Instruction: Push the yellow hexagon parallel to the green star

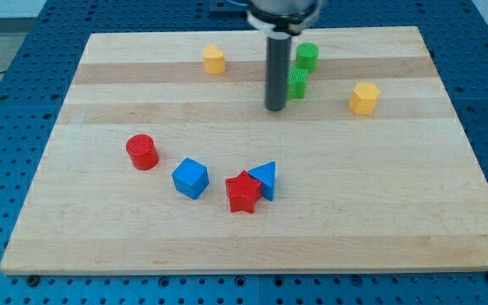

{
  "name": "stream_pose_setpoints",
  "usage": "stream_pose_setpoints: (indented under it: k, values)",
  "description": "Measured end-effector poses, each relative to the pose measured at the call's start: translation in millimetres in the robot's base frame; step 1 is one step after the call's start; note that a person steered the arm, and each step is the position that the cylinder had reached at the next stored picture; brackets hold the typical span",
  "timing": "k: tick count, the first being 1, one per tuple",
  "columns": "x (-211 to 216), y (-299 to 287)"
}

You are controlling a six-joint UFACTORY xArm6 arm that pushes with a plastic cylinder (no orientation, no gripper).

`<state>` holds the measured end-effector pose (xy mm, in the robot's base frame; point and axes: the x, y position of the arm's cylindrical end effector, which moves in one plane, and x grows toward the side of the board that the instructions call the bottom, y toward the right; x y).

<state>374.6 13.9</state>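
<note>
Across most of the view: pale wooden board (252,233) with lengthwise grain bands, lying on blue perforated table (24,51) visible along all four edges. Behind, at the view's top corners: strip of light floor or wall, detail unclear. Near the board's top edge, left of centre: small yellow block (214,59), shape not certain. Right of centre near the same edge: green cylinder (307,56); just below it, green star (297,82), partly hidden behind dark rod (276,72). Rod descending from the view's top, vertical; my tip (275,108) on the board just left of and slightly below the green star, contact with the star not confirmable. No pincer fitted, so no jaw state to report; plain rod end only. Yellow hexagon (364,97) right of the green star, slightly lower, well apart from it and from my tip, near the board's right edge but clear of it. Lower left half: red cylinder (142,152), then blue cube (191,178) near it to the right. Further right: red star (244,192) touching blue triangular block (264,179). Open board between my tip and the yellow hexagon, across the whole lower right area, and along the bottom edge. Containers: none on the board.
</note>
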Motion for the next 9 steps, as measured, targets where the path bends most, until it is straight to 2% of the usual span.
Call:
stream_pose_setpoints:
  k: [1, 2, 3, 4, 6, 7, 8, 9]
  values:
    - [-28.9, 7.3]
    - [-40.8, 48.9]
    - [-34.5, 49.8]
    - [11.6, 59.4]
    - [21.4, 213.7]
    - [-3.7, 237.4]
    - [10.7, 148.5]
    - [56.0, 65.6]
